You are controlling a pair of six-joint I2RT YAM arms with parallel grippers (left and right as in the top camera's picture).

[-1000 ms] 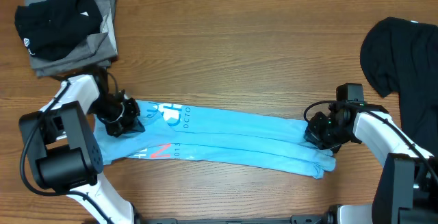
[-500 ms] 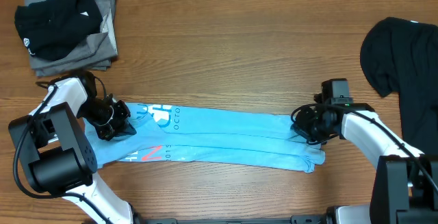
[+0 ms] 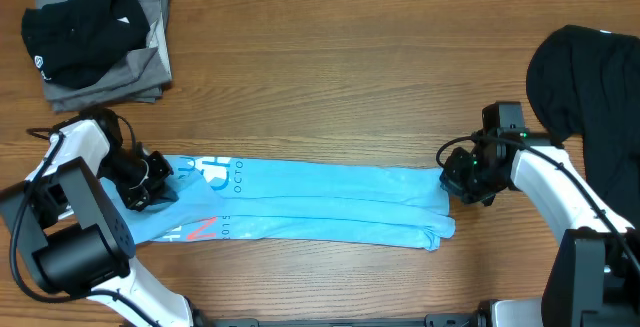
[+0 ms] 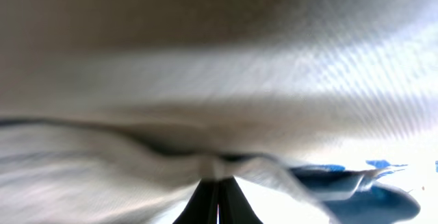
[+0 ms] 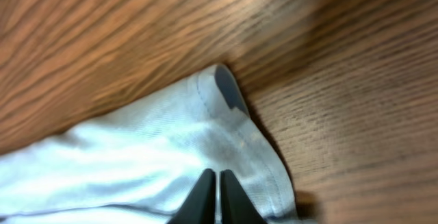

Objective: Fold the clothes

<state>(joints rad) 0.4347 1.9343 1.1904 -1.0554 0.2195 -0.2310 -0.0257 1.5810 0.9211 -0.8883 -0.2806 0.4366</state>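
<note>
The light-blue T-shirt [image 3: 320,202] lies folded lengthwise into a long strip across the wooden table, with its white and red lettering near the left end. My left gripper [image 3: 150,179] is shut on the shirt's left end; in the left wrist view the closed fingers [image 4: 219,191] pinch blurred cloth [image 4: 205,101]. My right gripper [image 3: 457,175] is opening at the shirt's upper right corner; in the right wrist view the fingers [image 5: 217,186] are near the hemmed edge [image 5: 171,142]. A large black T-shirt [image 3: 590,97] lies at the right edge.
A folded pile of grey and black clothes [image 3: 95,37] sits at the back left corner. Bare wooden table [image 3: 340,77] stretches behind the blue shirt.
The blue shirt and my left gripper have slid to the left. My right gripper followed left, then moved slightly back right, staying at the shirt's right corner.
</note>
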